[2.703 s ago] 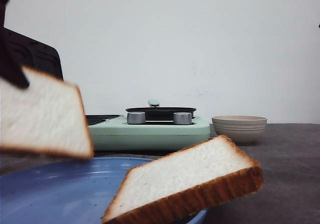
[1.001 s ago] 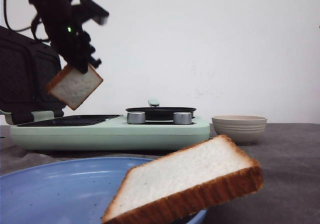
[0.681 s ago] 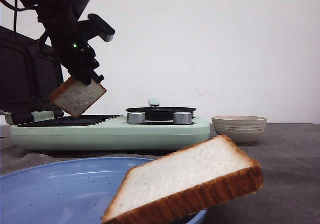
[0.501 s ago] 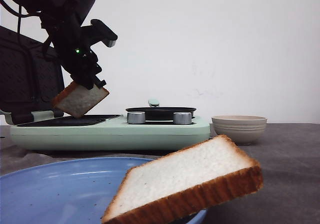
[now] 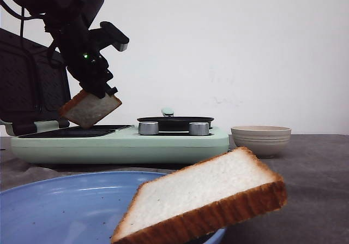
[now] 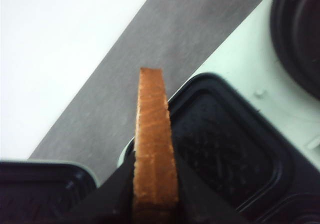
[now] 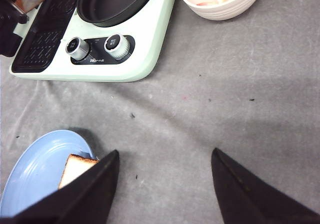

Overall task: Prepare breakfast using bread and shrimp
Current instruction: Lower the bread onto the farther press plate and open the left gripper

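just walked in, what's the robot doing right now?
The left gripper is shut on a square slice of white bread, holding it tilted just above the dark ridged grill plate of the mint-green breakfast maker, whose lid stands open. A second slice of white bread rests on the blue plate. The right gripper is open and empty over the grey table. A beige bowl sits beside the cooker.

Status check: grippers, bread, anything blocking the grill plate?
Left gripper shut on bread slice, tilted just above grill plate. Right gripper open, empty. Second slice on blue plate. Nothing on the grill plate.
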You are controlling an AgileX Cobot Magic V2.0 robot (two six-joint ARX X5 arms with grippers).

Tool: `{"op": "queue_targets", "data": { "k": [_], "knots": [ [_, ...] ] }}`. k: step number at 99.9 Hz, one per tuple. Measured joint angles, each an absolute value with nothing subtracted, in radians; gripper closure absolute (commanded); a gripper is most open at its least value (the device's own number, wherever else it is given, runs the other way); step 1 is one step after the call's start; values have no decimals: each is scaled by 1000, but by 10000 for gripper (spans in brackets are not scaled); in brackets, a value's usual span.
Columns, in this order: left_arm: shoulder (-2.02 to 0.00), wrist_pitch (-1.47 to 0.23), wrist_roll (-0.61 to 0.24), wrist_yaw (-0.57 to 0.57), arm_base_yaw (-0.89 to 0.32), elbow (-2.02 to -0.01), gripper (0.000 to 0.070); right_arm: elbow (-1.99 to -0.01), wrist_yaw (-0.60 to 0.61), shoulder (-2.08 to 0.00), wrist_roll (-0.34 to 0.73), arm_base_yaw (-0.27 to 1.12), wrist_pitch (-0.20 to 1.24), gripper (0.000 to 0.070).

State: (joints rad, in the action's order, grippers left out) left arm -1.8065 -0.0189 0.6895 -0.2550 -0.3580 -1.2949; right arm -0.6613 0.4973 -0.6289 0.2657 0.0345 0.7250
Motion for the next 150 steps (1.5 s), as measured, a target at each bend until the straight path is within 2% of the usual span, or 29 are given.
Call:
{"op": "queue_targets", "data": {
  "k": [8,22,29,64,74,82,116,127,138,150],
  "knots": [
    [-1807,-19,690,-228,-359,-1295,524,-661,497,-629,266,35,725,340],
    [-1807,-19,689,-203,-361,-1295,311,-661,497,-629,265,35,725,340],
    [-1807,-19,690,-203,-362,-1295,267,-661,497,-629,265,35,725,340],
    [-1807,-19,690,-203,-362,-1295,249,-661,497,-629,265,35,725,340],
    [-1807,-19,689,-203,-362,-1295,172,-661,497,-629,265,35,725,340],
    [-1807,-19,690,-203,-362,-1295,153,-661,497,-629,265,35,725,339],
    [-1807,-18,690,-204,-362,-1295,148,-661,497,-629,262,35,725,339],
    [-1807,-28,687,-237,-366,-1301,149,-661,497,-629,262,35,725,340],
    [-1808,-87,650,-259,-371,-1349,149,-661,497,-629,262,35,725,340],
    [-1807,-190,561,-242,-374,-1447,149,-661,497,-629,262,35,725,340]
  ]
}}
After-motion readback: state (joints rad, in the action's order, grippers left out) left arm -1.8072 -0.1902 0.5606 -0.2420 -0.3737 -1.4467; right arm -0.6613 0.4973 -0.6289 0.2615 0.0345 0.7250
